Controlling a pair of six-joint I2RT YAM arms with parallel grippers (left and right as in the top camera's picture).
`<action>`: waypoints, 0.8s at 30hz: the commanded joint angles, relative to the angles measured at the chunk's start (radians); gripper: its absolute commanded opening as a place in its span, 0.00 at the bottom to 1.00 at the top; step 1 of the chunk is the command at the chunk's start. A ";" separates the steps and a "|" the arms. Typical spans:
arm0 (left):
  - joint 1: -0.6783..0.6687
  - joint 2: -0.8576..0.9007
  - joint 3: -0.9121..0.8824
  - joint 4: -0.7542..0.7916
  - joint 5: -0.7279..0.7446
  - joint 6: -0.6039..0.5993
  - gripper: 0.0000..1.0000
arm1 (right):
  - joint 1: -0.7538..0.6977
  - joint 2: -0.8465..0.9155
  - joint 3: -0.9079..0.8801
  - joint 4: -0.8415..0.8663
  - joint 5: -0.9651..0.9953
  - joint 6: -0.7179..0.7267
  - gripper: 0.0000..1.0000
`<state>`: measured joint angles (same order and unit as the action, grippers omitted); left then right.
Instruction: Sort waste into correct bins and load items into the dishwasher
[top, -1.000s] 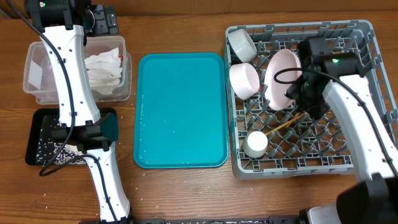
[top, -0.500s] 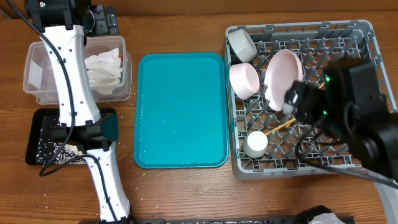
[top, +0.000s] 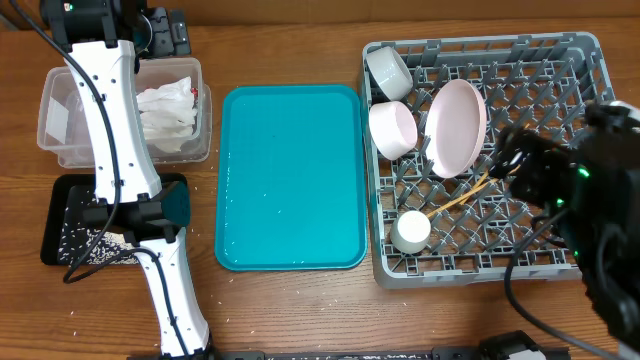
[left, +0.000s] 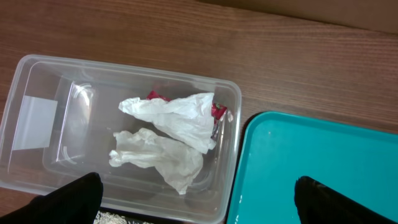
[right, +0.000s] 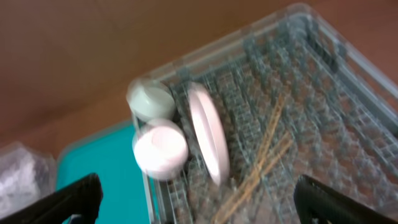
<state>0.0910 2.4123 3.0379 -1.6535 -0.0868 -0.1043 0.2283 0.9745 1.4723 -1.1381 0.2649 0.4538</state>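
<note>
The grey dish rack (top: 560, 60) holds a white plate (top: 455, 125) standing on edge, two white bowls (top: 392, 128), a small cup (top: 410, 230) and two chopsticks (top: 465, 195). My right gripper (top: 515, 160) is open and empty, blurred, above the rack's right half. In the right wrist view it (right: 196, 186) looks down on the plate (right: 208, 134) and chopsticks (right: 264, 155). My left gripper (left: 196, 190) is open and empty above the clear tub (left: 37, 62), which holds white napkins (left: 174, 118) over a red wrapper. Rice grains (top: 85, 245) lie in the black tray (top: 60, 215).
A bare teal tray (top: 290, 175) lies between the tub and the rack. The left arm's white links cross over the tub (top: 60, 150) and the black tray. A few grains lie on the wooden table in front of the black tray.
My right arm has risen from the chopsticks to above the right side of the rack, blurred with motion. The chopsticks stay in the rack. The left arm has not moved.
</note>
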 joint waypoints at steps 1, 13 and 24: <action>-0.008 -0.025 0.021 0.001 0.009 0.000 1.00 | -0.090 -0.138 -0.205 0.169 -0.148 -0.226 1.00; -0.008 -0.025 0.021 0.001 0.009 0.000 1.00 | -0.323 -0.714 -0.989 0.677 -0.372 -0.288 1.00; -0.008 -0.025 0.021 0.001 0.009 0.000 1.00 | -0.325 -0.972 -1.409 1.028 -0.432 -0.294 1.00</action>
<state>0.0910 2.4119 3.0379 -1.6535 -0.0826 -0.1043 -0.0917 0.0471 0.1284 -0.1509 -0.1360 0.1680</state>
